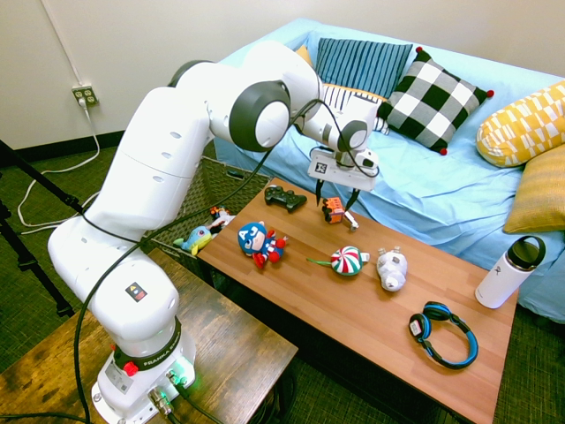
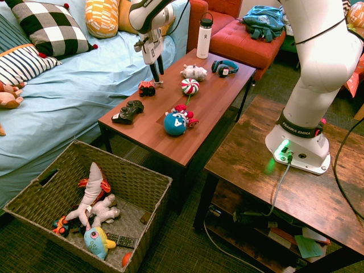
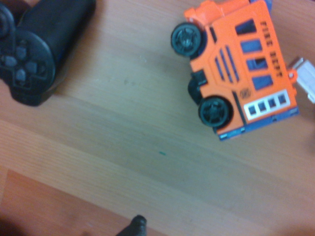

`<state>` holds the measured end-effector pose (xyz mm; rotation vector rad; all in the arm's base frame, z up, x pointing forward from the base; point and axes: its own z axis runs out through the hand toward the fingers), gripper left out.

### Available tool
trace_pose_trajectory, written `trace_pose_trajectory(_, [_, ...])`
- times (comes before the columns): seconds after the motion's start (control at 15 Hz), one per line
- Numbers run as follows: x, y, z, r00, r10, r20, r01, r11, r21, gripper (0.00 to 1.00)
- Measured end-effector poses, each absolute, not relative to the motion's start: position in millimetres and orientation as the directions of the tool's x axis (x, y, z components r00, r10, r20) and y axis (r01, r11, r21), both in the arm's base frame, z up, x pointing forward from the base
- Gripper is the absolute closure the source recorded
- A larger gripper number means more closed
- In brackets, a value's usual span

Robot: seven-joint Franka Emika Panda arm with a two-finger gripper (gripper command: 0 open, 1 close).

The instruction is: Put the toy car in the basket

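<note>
Though just above toy car (image 1: 333,209), claw (image 1: 337,196) wide open, empty.

The open tool (image 1: 337,198) is held just above the toy car (image 1: 333,210), which is set near the tabletop's (image 1: 371,318) sofa-side edge, beside a black game controller (image 1: 285,198). The basket (image 1: 205,196) is seen beyond the tabletop's end, behind the arm.
</note>
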<state>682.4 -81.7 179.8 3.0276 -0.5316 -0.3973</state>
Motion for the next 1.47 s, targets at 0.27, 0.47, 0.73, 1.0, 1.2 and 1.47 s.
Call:
trace_pose_trajectory(0.27, [714.5,-74.7,139.6,0.947,-0.215,-0.238,-0.206,-0.977,0.062,0.00])
trace_pose_trajectory(0.47, [724.1,-76.6,111.5,0.956,-0.178,-0.234,-0.167,-0.984,0.069,0.00])
trace_pose_trajectory(0.73, [734.3,-66.0,102.4,0.963,-0.163,-0.216,-0.153,-0.986,0.062,1.00])
trace_pose_trajectory(1.0, [740.1,-67.0,110.3,0.965,-0.170,-0.198,-0.163,-0.985,0.054,1.00])
trace_pose_trajectory(1.2, [741.1,-71.2,112.5,0.964,-0.180,-0.193,-0.174,-0.984,0.048,1.00])
trace_pose_trajectory(1.47, [744.3,-80.2,126.3,0.965,-0.197,-0.174,-0.193,-0.980,0.038,1.00])
